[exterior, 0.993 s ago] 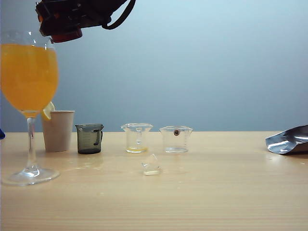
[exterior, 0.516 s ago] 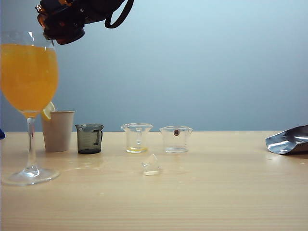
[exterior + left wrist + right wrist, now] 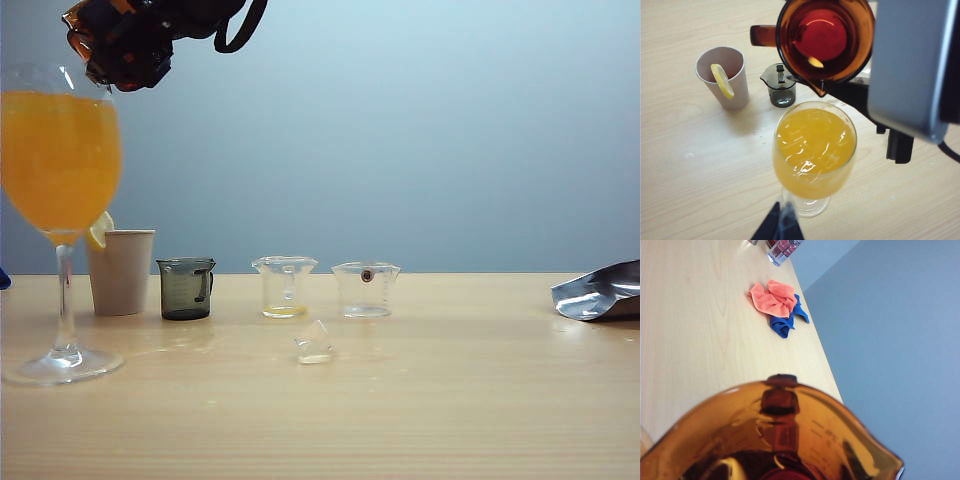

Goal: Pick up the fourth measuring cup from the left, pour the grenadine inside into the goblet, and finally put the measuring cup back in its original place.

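Amber-brown and translucent, the fourth measuring cup (image 3: 825, 42) hangs tilted above the goblet (image 3: 814, 150), its pour spout pointing down at the rim of the glass. In the left wrist view the grenadine (image 3: 820, 34) shows as a dark red pool in the bottom of the cup, with the side handle sticking out away from the spout. The goblet is filled nearly to the brim with orange juice (image 3: 812, 145), which looks plain orange with no red in it.

From the exterior view the right gripper (image 3: 135, 40) sits high at the upper left, above the goblet, clamped around the amber cup, whose edge peeks out on its left side. The right wrist view is filled by the cup's flared rim and inner wall, so the jaws themselves are hidden there. The left gripper (image 3: 781, 227) shows only as dark fingertips just beside the goblet's foot in its own wrist view, and it is closed.

On the wooden table (image 3: 450, 400), behind the goblet, stands a white paper cup (image 3: 121, 270) with a lemon slice (image 3: 721, 80) in it. To its right come a smoky dark-grey cup (image 3: 186, 288), then two clear cups (image 3: 285, 286), well apart from the goblet. A silver foil bag (image 3: 600, 292) lies at the far right edge. Orange and blue cloths (image 3: 777, 302) lie near the table's edge in the right wrist view
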Action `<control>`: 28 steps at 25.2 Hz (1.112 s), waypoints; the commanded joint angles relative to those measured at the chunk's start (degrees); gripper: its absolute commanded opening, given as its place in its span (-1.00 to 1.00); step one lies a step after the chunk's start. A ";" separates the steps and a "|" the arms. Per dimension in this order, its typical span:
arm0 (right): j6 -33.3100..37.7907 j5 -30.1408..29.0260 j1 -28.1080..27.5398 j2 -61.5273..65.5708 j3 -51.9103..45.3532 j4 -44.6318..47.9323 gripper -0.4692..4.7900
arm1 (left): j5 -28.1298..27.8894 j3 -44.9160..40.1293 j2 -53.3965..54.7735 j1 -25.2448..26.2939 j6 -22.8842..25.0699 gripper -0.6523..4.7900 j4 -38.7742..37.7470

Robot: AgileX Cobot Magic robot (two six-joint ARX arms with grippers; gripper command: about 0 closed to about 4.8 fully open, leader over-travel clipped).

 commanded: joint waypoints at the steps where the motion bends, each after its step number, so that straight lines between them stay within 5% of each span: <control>1: -1.31 0.22 0.17 -0.52 0.42 1.92 -0.30 | 0.22 0.07 -0.11 0.07 0.20 -0.78 0.31; 28: -12.04 2.86 1.62 -0.52 0.42 4.83 -0.30 | 0.22 0.07 -0.15 0.07 0.20 -0.78 -0.94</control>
